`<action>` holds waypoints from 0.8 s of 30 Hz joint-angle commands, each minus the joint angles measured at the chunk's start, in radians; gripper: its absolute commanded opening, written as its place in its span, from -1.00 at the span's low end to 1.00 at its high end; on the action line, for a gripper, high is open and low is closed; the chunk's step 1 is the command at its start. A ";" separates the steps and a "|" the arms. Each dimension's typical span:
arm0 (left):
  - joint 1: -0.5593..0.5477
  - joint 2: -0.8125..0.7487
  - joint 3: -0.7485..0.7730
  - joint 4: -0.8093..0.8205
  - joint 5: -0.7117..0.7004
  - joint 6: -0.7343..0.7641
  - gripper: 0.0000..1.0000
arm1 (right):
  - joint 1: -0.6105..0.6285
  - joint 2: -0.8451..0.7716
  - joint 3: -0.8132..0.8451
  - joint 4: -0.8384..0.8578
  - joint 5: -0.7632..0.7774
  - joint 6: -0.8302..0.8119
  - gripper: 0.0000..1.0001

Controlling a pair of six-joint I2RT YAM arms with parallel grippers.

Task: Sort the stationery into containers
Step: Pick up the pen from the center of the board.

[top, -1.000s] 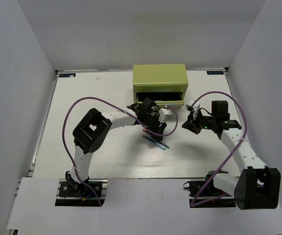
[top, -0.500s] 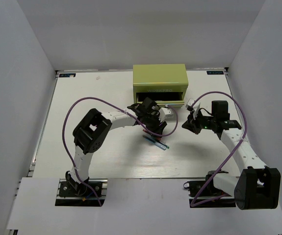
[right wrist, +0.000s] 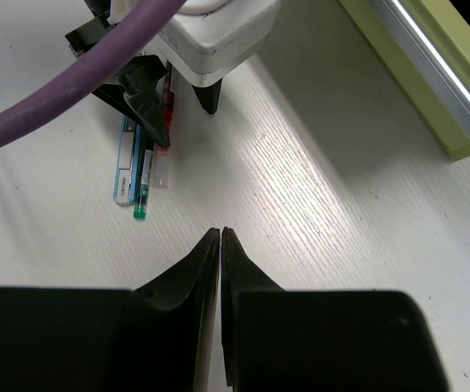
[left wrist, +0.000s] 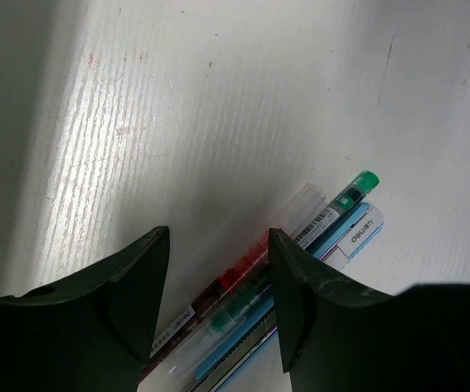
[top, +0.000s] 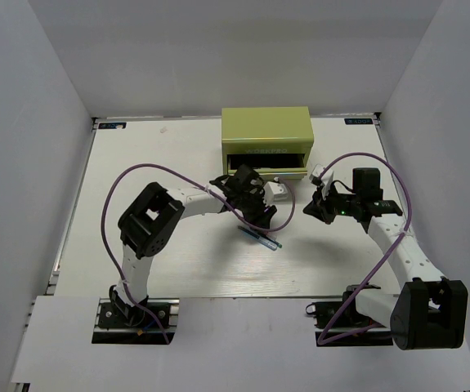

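On the white table (top: 177,261), a thin red pen (left wrist: 239,273), a teal-green pen (left wrist: 357,189) and a pale blue-silver utility knife lie touching. The left jaws hang apart over the red pen, gripping nothing. The right jaws are pressed together, empty. Beyond stands the yellow-green metal chest (top: 267,131), one silver-handled drawer (top: 271,173) pulled out.

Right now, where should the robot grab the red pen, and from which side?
Probably its red middle, from straight above. The red pen lies flat at the edge of the row, touching the green pen on one side, bare table on the other. The open left gripper could set one finger on that free side; the other must wedge between pens.
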 commanded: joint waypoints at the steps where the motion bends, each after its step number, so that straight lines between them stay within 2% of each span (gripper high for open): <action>1: 0.005 -0.023 -0.041 -0.066 -0.032 0.029 0.25 | -0.004 0.004 0.026 -0.009 -0.026 -0.011 -0.81; 15: -0.006 -0.023 -0.100 -0.048 -0.198 0.077 0.16 | -0.002 0.013 0.029 -0.013 -0.023 -0.014 -0.81; 24: -0.015 -0.023 -0.152 -0.048 -0.402 0.126 0.14 | -0.002 0.016 0.027 -0.007 -0.025 -0.009 -0.81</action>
